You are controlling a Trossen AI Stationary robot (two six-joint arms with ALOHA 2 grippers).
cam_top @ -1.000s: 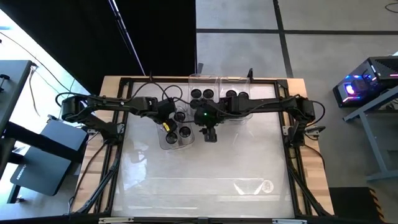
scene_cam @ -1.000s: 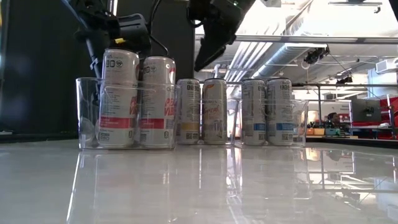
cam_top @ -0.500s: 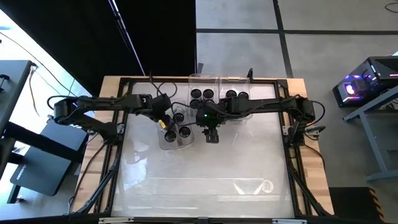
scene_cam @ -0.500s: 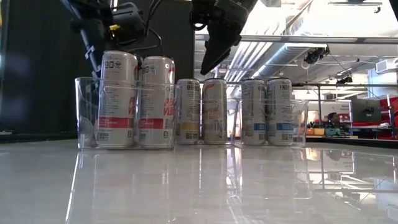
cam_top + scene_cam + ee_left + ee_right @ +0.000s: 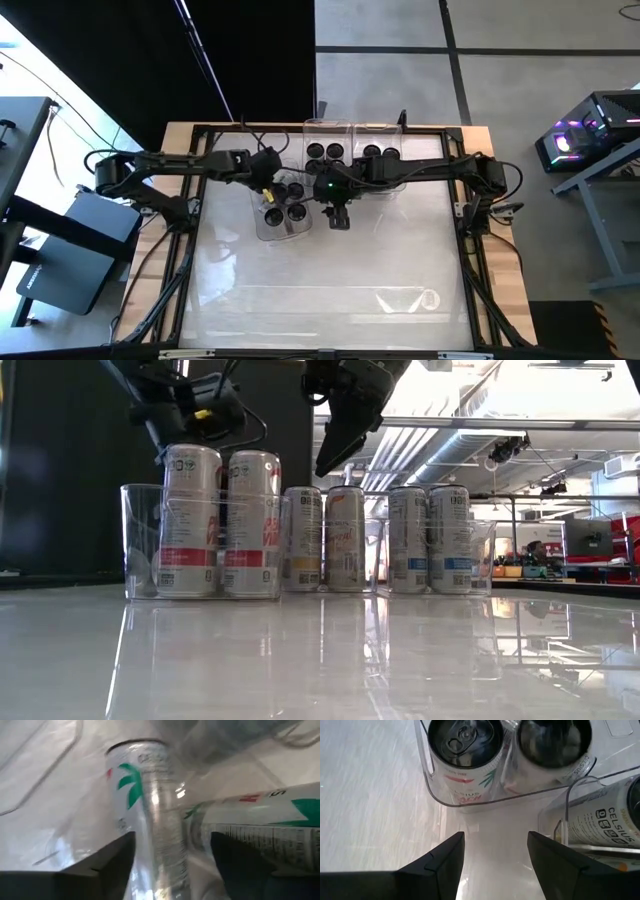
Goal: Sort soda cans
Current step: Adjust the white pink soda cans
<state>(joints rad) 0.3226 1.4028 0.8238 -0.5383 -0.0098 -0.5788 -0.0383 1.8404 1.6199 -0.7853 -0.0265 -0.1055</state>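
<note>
Soda cans with silver sides and dark tops stand upright in three clear bins at the far middle of the table. Several are in the left bin [image 5: 262,228], four in the middle bin [image 5: 328,128] and two in the right bin [image 5: 378,128]. My left gripper [image 5: 268,195] is open down among the left bin's cans [image 5: 190,520]. One can [image 5: 150,805] stands ahead of its fingers, another [image 5: 260,825] beside it. My right gripper [image 5: 338,218] hangs open above the table [image 5: 495,837], just in front of the bins, with nothing between its fingers.
A black frame [image 5: 190,250] runs around the white table top. The near half of the table is open surface. Through the right wrist view, a can with a peach label [image 5: 465,750] stands at a bin's corner.
My left gripper has risen a little among the left bin's cans and has shifted a little toward the table's right. The cans stand where they were. My right arm has kept still.
</note>
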